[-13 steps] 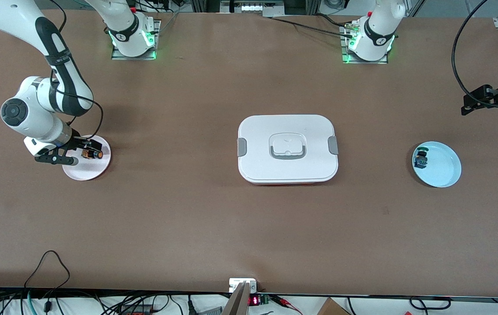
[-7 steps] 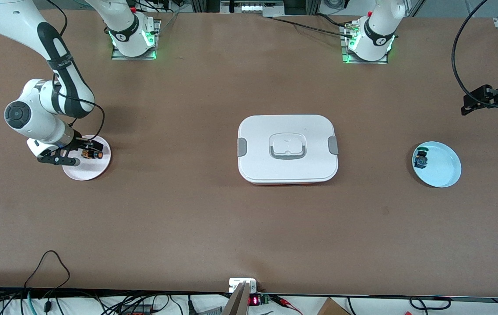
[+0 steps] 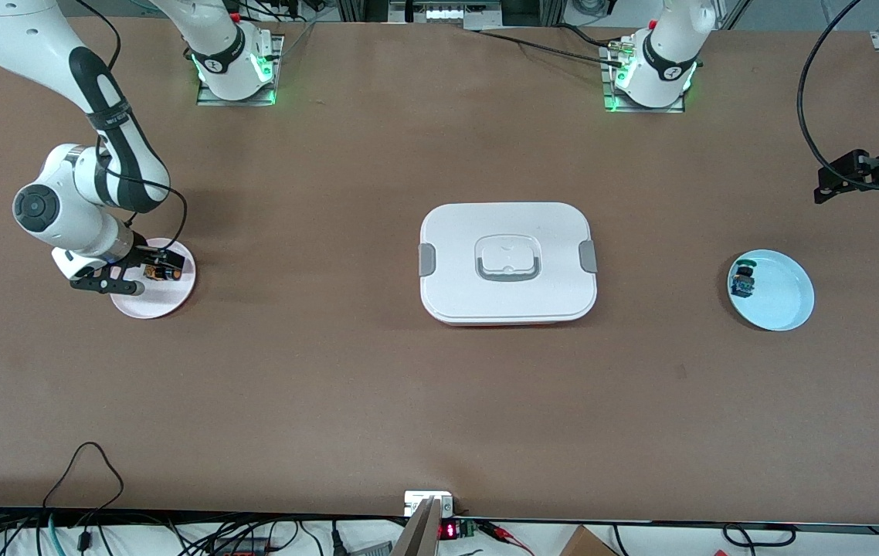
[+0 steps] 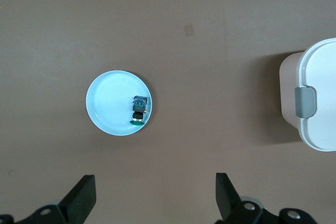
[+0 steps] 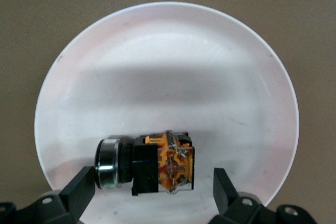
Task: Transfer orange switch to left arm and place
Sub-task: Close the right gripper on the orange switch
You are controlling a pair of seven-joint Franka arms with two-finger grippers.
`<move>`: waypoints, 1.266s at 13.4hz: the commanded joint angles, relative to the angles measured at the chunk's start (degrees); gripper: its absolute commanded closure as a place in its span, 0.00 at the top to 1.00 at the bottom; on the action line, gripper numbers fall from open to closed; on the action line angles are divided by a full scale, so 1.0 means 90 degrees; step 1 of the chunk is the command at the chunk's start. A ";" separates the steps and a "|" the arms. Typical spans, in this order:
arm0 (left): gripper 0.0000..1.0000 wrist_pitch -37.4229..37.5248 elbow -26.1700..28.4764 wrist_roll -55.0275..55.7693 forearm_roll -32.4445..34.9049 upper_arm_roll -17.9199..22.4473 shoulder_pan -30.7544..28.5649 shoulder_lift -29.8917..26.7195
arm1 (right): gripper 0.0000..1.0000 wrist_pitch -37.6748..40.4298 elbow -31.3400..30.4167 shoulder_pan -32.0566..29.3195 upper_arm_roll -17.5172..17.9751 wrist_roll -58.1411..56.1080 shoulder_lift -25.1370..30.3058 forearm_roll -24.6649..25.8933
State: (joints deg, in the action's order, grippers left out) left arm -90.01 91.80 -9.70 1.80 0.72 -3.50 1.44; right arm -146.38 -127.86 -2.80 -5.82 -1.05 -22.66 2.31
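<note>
The orange switch lies on its side on a pale pink plate at the right arm's end of the table. My right gripper is low over that plate, open, with its jaws on either side of the switch. In the right wrist view the switch lies between the two fingertips without touching them. The white box stands mid-table. My left gripper waits, open and empty, high over the left arm's end of the table.
A light blue plate holding a green-capped switch lies toward the left arm's end; both show in the left wrist view, plate and switch, with the box's end. Cables run along the table's near edge.
My right arm has shifted slightly toward the switch, bringing its open jaws further around it. The left arm, the box and both plates have not moved.
</note>
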 commanded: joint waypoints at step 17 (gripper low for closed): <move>1.00 0.0059 -0.0112 -0.0035 -0.0074 -0.0002 -0.0041 0.0054 | 0.93 -0.0338 0.0115 -0.0079 0.0100 -0.0039 -0.0227 -0.0033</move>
State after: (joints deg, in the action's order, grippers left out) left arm -90.01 91.80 -9.70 1.80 0.72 -3.50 1.44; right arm -148.93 -127.23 -2.95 -5.69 -1.00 -24.40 2.31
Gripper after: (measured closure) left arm 0.000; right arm 0.004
